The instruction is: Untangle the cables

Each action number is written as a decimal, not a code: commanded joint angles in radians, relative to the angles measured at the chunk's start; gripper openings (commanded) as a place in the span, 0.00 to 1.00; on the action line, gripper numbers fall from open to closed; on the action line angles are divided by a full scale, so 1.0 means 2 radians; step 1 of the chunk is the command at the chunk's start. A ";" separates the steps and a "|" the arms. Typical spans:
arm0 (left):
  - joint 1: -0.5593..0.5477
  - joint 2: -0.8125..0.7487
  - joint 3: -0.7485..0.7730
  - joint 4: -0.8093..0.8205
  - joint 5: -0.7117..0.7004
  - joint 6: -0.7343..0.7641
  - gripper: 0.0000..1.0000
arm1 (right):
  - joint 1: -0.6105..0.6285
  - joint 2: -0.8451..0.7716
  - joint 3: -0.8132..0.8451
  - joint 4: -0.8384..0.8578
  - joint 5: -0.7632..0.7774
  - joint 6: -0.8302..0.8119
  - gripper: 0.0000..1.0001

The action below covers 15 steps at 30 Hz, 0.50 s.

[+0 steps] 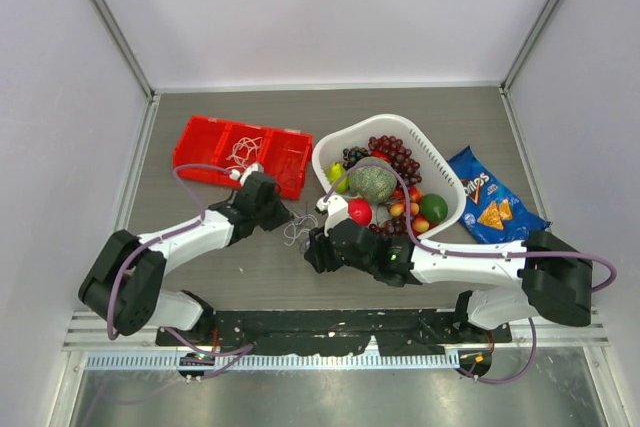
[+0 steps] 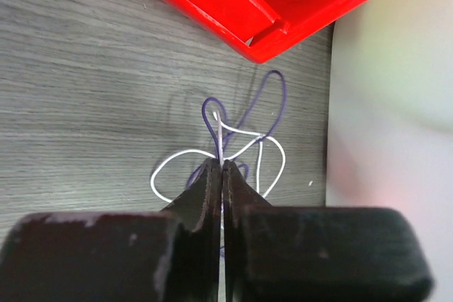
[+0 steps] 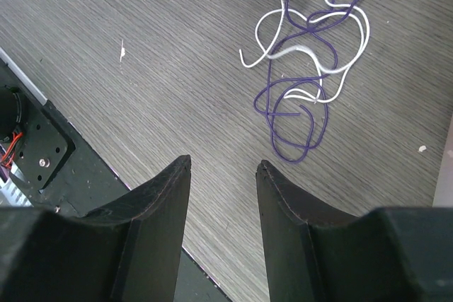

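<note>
1. The cables, a white cord and a purple cord looped through each other, hang from the left gripper over the wood-grain table, between the two grippers.
2. The left gripper has its jaws pressed together on the white cord; it grips at the tangle's nearer edge in its wrist view.
3. The right gripper hangs just short of the tangle; its jaws are partly open and hold nothing.
4. A corner of the red tray sits just beyond the tangle; a pale cord coil lies in one compartment.
5. A white basket of fruit stands just right of the tangle; a blue chip bag lies beside it.
</note>
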 commanded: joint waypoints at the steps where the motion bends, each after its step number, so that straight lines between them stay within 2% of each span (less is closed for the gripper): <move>1: -0.004 -0.025 0.023 0.003 -0.030 0.021 0.00 | 0.003 0.004 0.005 0.028 0.009 -0.003 0.47; 8: -0.004 -0.131 0.013 -0.055 -0.031 0.066 0.00 | 0.003 0.060 0.057 0.000 0.030 -0.053 0.50; 15: -0.004 -0.266 0.032 -0.137 -0.004 0.117 0.00 | -0.019 0.074 0.076 0.033 0.011 -0.081 0.59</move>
